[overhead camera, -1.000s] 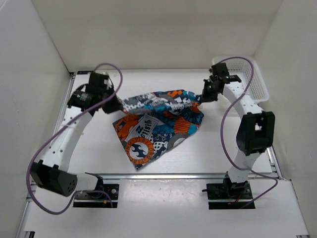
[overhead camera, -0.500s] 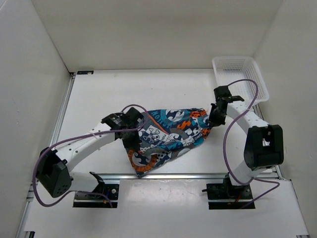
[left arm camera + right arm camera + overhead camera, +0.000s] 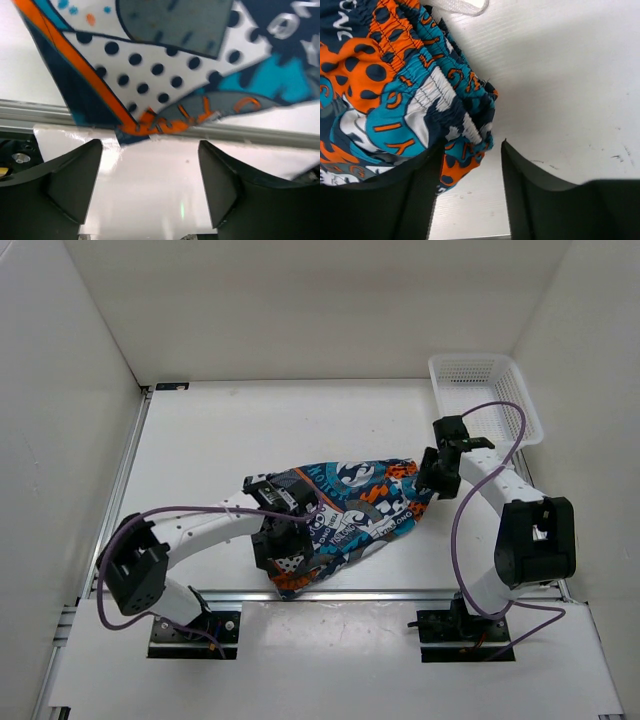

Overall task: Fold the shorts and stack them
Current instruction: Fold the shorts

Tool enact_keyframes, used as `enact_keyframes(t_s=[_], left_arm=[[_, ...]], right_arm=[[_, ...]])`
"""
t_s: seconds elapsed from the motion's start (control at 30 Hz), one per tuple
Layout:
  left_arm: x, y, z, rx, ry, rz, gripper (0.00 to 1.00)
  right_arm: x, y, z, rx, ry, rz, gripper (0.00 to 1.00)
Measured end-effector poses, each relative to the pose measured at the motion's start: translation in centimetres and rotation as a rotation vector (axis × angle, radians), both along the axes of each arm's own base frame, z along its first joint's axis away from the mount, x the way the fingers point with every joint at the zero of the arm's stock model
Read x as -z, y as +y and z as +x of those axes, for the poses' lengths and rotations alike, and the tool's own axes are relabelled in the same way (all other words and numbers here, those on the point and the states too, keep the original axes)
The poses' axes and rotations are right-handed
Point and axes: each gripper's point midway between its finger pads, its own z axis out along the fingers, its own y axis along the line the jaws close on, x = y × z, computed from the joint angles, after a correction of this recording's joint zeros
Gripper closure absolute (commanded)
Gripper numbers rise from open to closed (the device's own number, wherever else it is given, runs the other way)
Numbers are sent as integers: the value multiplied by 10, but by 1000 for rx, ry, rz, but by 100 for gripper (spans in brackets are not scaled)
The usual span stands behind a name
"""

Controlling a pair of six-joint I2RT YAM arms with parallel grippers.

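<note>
Shorts (image 3: 345, 505): soft printed cloth, matt; waistband gathered and puckered.
Desk (image 3: 200, 460): white, smooth, faint sheen, a few fine scuffs.
Basket (image 3: 520, 400): white plastic, open lattice.
Rail (image 3: 340, 592): bare metal, dull shine.
Left tool (image 3: 150, 165), right tool (image 3: 470, 170): black plastic, matt.
Cable (image 3: 452, 530): purple, smooth sheath.

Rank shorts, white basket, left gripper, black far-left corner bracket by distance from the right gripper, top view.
From the right gripper:
1. shorts, right at it, on its left
2. white basket, far-right corner
3. left gripper, across the shorts, by the near edge
4. black bracket, far-left corner
</note>
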Motion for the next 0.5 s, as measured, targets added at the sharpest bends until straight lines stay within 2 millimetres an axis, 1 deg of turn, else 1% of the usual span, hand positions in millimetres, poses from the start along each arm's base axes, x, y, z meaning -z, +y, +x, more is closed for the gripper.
enact_keyframes(t_s=[0.03,0.1,0.17,0.23,0.3,0.37,0.4,0.47,0.5], left_arm=[[-7,-1,1,-1,-12,-8,6],[-23,-1,8,-13,-45,-32,6],[-40,1,19,-41,-98,-66,7],[-53,10,28,-81,-146,-93,9],[-57,22,37,-126,-180,-107,9],[-45,35,38,-162,-176,-100,9],[-33,44,35,-178,-158,-82,9],[-8,56,21,-188,-101,-48,9],[2,60,13,-185,-70,-36,10]], right_arm=[[0,0,0,6,-2,1,25],[-1,0,2,7,-8,0,19],[-2,0,2,8,-15,0,18],[-5,-1,3,10,-25,2,18],[-9,-2,4,15,-41,4,17],[-10,-4,2,20,-47,8,17],[-10,-6,1,25,-48,10,17],[-8,-9,-4,32,-43,15,20],[-6,-10,-7,36,-38,16,21]])
